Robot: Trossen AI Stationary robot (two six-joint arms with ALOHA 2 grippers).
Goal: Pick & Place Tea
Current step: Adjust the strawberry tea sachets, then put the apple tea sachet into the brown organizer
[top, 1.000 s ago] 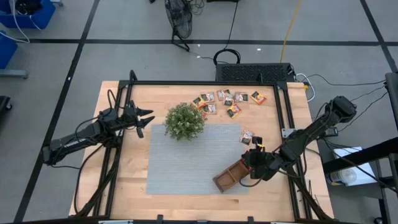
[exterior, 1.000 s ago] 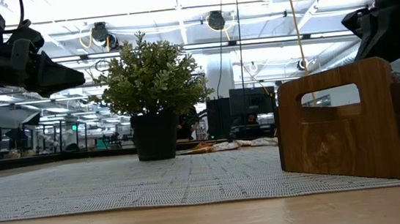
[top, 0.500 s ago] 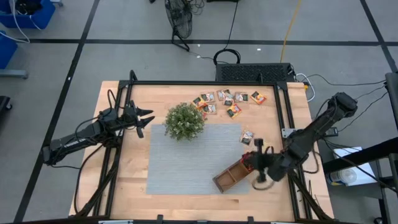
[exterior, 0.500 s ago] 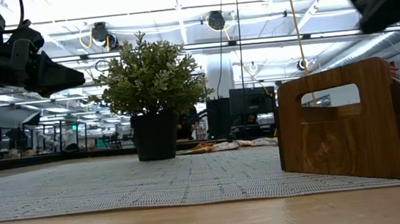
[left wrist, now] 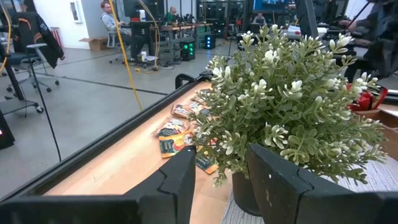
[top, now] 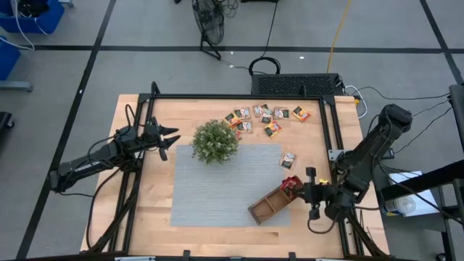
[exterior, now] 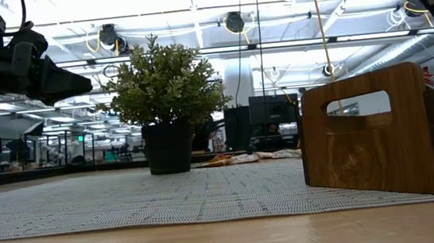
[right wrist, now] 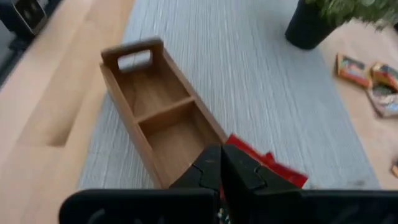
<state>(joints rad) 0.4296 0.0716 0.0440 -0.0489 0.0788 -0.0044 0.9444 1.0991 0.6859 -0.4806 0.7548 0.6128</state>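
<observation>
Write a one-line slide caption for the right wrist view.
Shut right gripper above the wooden tray: red tea sachets in the nearest compartment, two compartments empty, on the grey mat.

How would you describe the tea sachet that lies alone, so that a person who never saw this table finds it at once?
Start at the grey mat in the middle of the wooden table. Go to the mat's right edge, between the wooden tray and the row of sachets at the far edge. The lone sachet lies there, apart from all others.
</observation>
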